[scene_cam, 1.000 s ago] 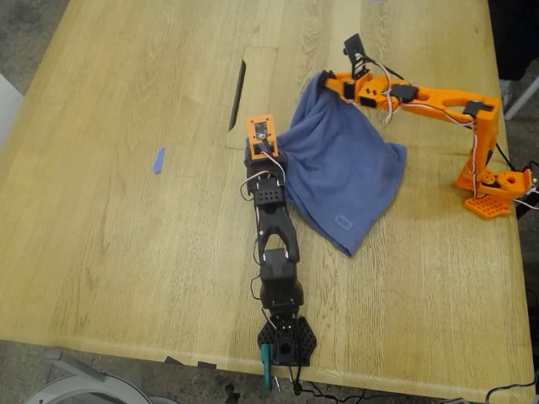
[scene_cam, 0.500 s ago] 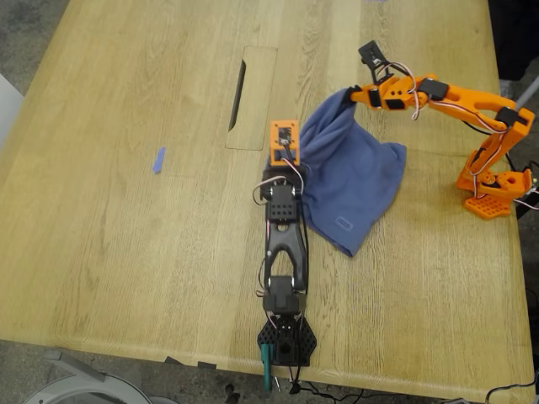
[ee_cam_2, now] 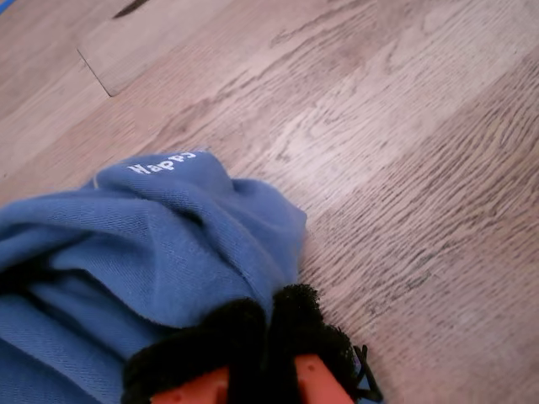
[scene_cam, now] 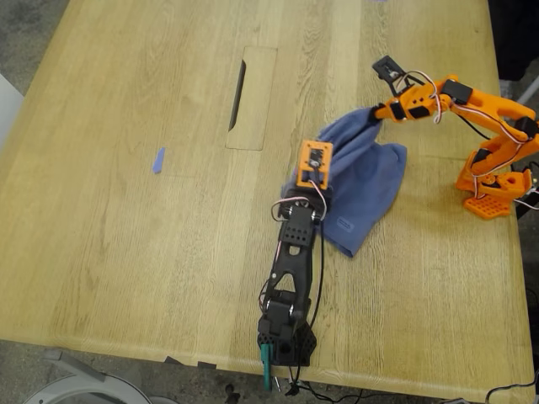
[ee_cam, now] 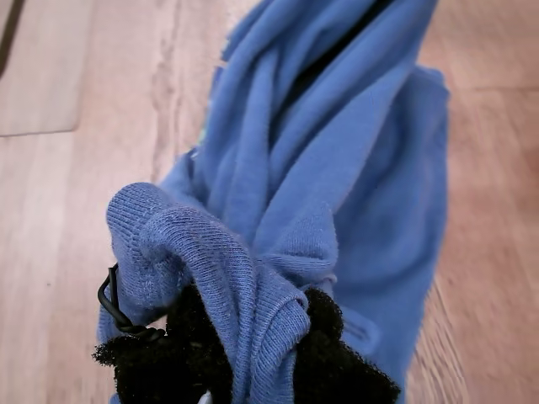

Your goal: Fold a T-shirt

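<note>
The periwinkle-blue T-shirt point(scene_cam: 362, 177) hangs bunched between both grippers, its lower part resting on the wooden table point(scene_cam: 126, 252). My first gripper point(scene_cam: 308, 175), on the black arm, is shut on a ribbed edge of the shirt; the first wrist view shows the black pads point(ee_cam: 337, 370) pinching that edge, with the shirt point(ee_cam: 337, 151) stretching away. My second gripper point(scene_cam: 376, 114), on the orange arm, is shut on another bunch of the shirt point(ee_cam_2: 126, 252) between its black pads point(ee_cam_2: 210, 337). White lettering shows on a fold. The chest print is hidden.
A rectangular cutout panel point(scene_cam: 253, 97) with a dark slot lies at the exterior view's upper middle. A tiny blue strip point(scene_cam: 157, 160) lies at its left. The orange arm's base point(scene_cam: 493, 189) stands at the right edge, the black arm's base point(scene_cam: 286, 341) at the near edge.
Both grippers have moved toward the exterior view's right with the shirt held. The cloth between them has drawn in and now spans a narrower area.
</note>
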`<state>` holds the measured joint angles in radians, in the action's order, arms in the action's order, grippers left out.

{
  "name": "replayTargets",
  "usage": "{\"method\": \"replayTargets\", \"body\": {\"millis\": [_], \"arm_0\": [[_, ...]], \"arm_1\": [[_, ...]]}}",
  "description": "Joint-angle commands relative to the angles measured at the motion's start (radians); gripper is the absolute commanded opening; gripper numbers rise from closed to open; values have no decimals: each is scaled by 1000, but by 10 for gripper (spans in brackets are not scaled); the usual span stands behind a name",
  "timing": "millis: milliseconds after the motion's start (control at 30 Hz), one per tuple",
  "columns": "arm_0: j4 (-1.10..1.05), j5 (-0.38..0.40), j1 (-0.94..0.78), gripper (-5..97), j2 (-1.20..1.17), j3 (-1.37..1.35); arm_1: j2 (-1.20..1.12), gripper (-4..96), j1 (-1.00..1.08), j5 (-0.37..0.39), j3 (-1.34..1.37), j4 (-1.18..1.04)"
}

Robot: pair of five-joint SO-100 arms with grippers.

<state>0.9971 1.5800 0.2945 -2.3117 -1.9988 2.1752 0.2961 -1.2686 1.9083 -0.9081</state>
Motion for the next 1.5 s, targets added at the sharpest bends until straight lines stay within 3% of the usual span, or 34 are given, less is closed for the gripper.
{"method": "replayTargets", "body": {"millis": [0,400,900,1467], "arm_0": [[12,12,67,-1,-137,-6],[83,8,307,-1,-281,-94],[26,28,525,-1,-249,-169],[-94,48,719,-1,-213,-270]], "arm_1": [[87,-1,-23,12,23,-43],[304,-1,-9,9,137,-265],[528,-1,-120,35,359,-413],[597,-1,-207,51,313,-747]]}}
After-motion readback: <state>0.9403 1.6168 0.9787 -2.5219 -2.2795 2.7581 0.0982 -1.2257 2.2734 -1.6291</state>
